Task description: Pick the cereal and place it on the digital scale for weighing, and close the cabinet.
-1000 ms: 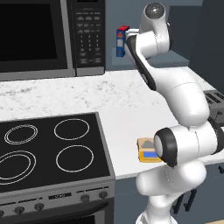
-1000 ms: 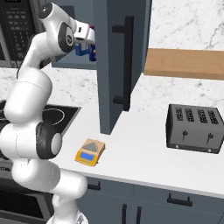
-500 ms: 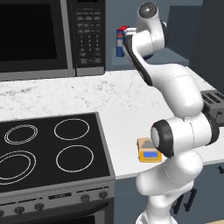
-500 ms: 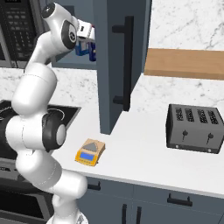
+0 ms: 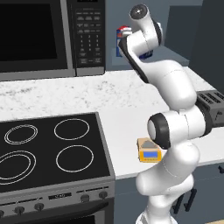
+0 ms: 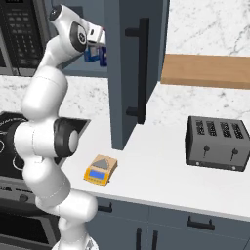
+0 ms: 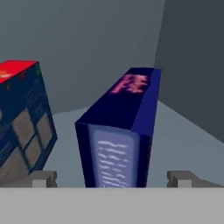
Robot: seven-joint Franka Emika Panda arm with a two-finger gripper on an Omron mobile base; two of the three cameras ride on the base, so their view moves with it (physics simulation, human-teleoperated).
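In the hand view the cereal (image 7: pixel 118 131), a dark navy box with pale print, stands upright on the cabinet shelf straight ahead. My gripper (image 7: pixel 113 179) is open, and its fingertips (image 7: pixel 41 178) are spread wider than the box and clear of it. In the right base view the gripper (image 6: pixel 100 41) reaches into the open cabinet, beside the door (image 6: pixel 129 73) with its dark bar handle (image 6: pixel 143 68). The door stands swung out. The digital scale (image 6: pixel 100 170) (image 5: pixel 149 151), orange with a grey plate, lies on the counter near the arm's base.
A blue box with a red top (image 7: pixel 22 113) (image 5: pixel 122 41) stands close to the left of the cereal. The black microwave (image 5: pixel 48 35) hangs left of the cabinet, above the stove (image 5: pixel 48 153). A toaster (image 6: pixel 217 142) sits on the counter at the right, below a wooden shelf (image 6: pixel 205 71).
The hand has moved a little further into the cabinet, toward the boxes. The jaws have stayed wide. The scale and the door have not moved.
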